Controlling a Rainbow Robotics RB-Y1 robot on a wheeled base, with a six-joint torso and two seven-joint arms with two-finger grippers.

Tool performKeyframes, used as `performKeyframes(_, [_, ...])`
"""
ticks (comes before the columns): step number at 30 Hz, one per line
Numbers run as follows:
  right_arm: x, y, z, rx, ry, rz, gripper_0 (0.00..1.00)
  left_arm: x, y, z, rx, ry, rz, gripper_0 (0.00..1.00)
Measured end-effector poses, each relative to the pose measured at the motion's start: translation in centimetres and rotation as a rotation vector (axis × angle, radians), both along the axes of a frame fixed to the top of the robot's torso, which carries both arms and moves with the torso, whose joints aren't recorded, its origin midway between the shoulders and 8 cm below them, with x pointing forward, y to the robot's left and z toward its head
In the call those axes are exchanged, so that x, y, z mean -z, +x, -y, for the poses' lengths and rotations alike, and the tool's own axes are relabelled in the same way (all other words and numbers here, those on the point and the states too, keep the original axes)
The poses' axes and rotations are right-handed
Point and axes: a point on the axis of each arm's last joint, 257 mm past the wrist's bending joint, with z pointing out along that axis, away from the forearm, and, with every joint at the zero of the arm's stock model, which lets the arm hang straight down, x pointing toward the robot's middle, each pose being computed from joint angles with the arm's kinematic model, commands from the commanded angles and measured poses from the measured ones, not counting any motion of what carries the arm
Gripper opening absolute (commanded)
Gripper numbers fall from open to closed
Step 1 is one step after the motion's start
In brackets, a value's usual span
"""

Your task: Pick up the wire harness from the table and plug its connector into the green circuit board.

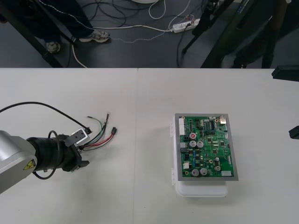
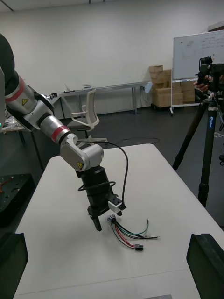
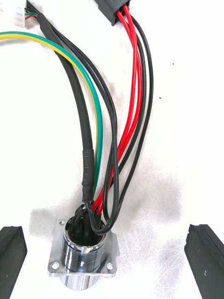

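Observation:
The wire harness (image 1: pixel 100 135) lies on the table at the left, its red, black and green wires fanning toward a small black plug (image 1: pixel 113 132). My left gripper (image 1: pixel 80 154) hangs over its socket end, pointing down. In the left wrist view the round metal socket (image 3: pixel 84 254) with its flange stands between the open left gripper (image 3: pixel 107 228), whose fingers (image 3: pixel 11 259) are far apart and not touching it. The wires (image 3: pixel 126 117) run away to the plug (image 3: pixel 112 9). The green circuit board (image 1: pixel 205 147) sits on its white base (image 1: pixel 201 189) at the right. My right gripper (image 2: pixel 108 236) is open and parked at the right side.
In the right wrist view the left arm (image 2: pixel 79 156) stands over the harness (image 2: pixel 133 233) on the pale table (image 2: pixel 56 261). A seam (image 1: pixel 137 140) runs down the table between harness and board. Dark floor with cables lies beyond the far edge.

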Motion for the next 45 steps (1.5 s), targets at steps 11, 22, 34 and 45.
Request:
performKeyframes(11, [0.0, 0.0, 0.0, 0.0, 0.0, 0.0, 1.0, 0.2, 0.1, 0.0, -0.001, 0.005, 0.002, 0.52])
performKeyframes(22, [0.0, 0.0, 0.0, 0.0, 0.0, 0.0, 1.0, 0.3, 0.2, -0.1, 0.0, 0.009, 0.005, 0.0])
performKeyframes(34, [0.0, 0.0, 0.0, 0.0, 0.0, 0.0, 1.0, -0.2, 0.7, 0.0, 0.004, 0.01, 0.016, 0.0])
performKeyframes(45, [0.0, 0.0, 0.0, 0.0, 0.0, 0.0, 1.0, -4.8, 2.9, 2.0, 0.047, 0.018, 0.055, 0.0])
